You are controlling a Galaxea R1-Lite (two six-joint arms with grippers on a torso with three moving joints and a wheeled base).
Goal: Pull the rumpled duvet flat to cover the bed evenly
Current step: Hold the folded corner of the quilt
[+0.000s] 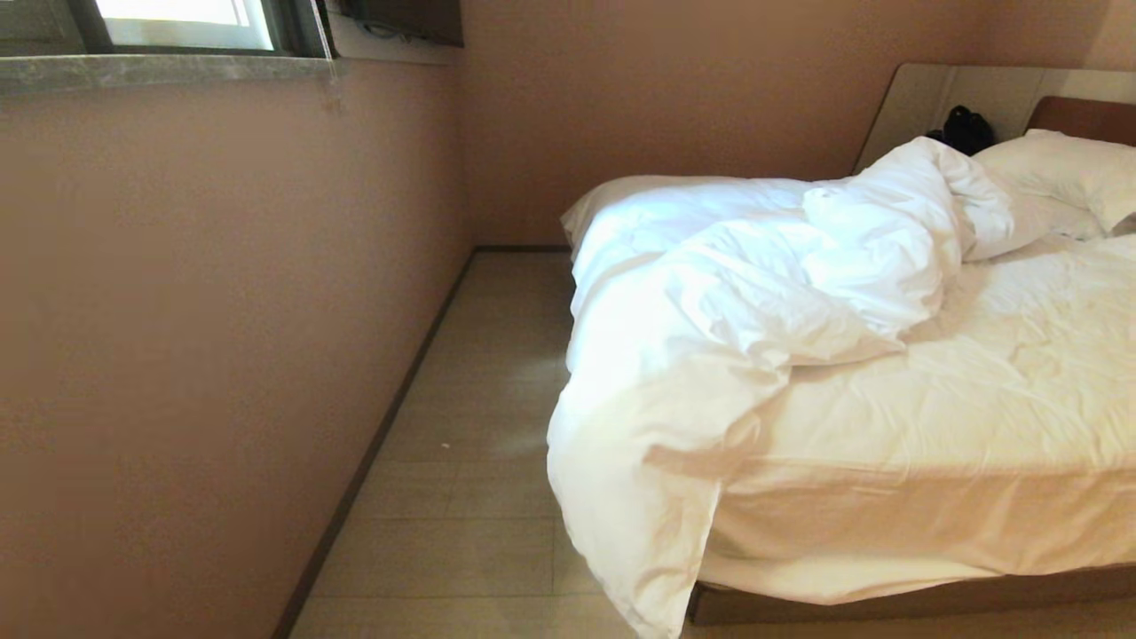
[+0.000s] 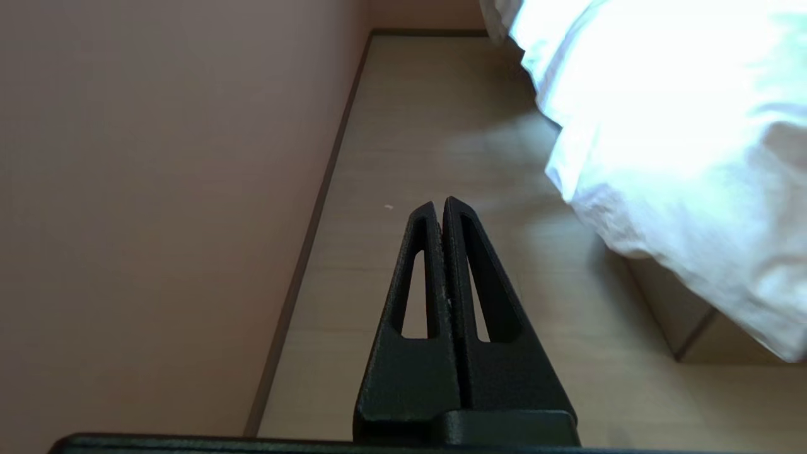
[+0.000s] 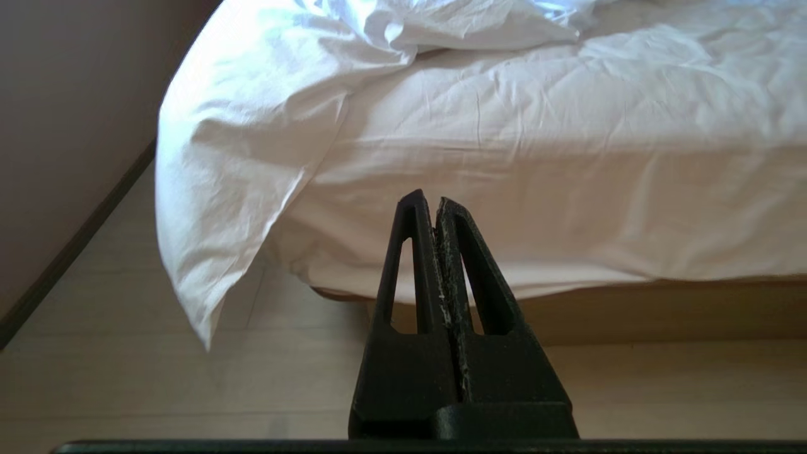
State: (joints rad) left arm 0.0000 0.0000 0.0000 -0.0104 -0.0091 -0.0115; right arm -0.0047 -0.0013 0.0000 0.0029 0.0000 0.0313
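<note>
Daylight enters from the window [image 1: 182,22] at the upper left of the head view and falls hard on the duvet [image 1: 754,293], whose left half is blown out to glare. The wall [image 1: 204,337] beneath stays dim and softly blurred. In the left wrist view the duvet is overexposed at upper right, casting a faint shadow on the floor [image 2: 441,126].

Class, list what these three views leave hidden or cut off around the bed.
- Bed: right side cut off by the head view's edge.
- Duvet: its bunched folds hide its far edge.
- Dark object by the headboard: partly behind the duvet, unidentifiable.
- Pillow: cropped at the edge.
</note>
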